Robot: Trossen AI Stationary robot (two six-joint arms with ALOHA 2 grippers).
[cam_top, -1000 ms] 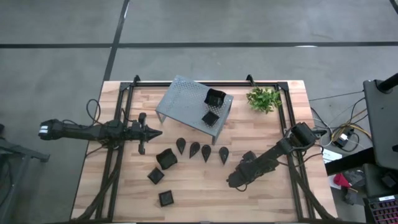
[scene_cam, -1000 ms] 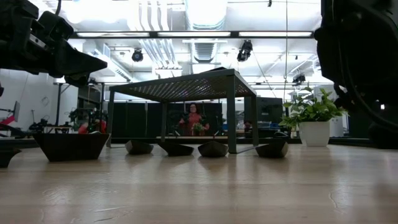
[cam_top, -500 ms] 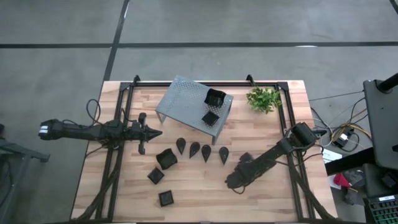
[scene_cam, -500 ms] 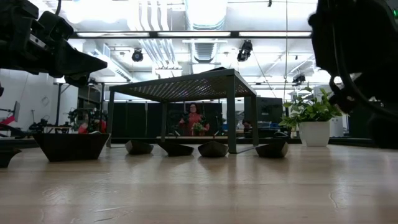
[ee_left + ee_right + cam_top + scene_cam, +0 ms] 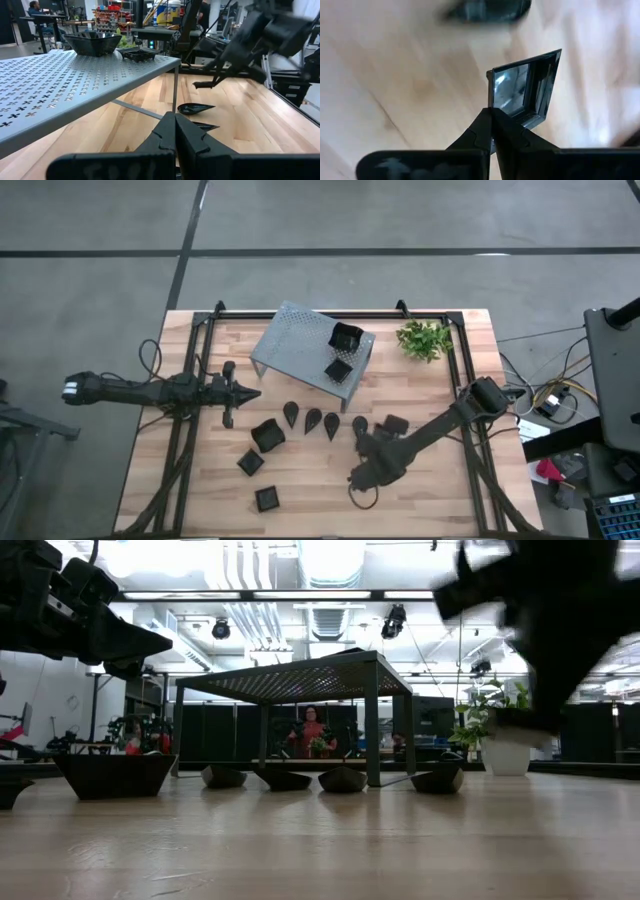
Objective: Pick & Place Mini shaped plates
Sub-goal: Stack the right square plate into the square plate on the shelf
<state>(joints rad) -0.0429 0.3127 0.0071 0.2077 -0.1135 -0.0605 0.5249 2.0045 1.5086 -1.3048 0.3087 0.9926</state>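
We see the right gripper low over the front-middle of the table, its jaws pinched on the rim of 1 square mini plate, held tilted above the wood. The left gripper hangs beside the grey shelf, jaws closed on nothing. 2 square plates sit on the shelf; 4 teardrop plates lie in a row before it, with 3 more square ones nearer the front left.
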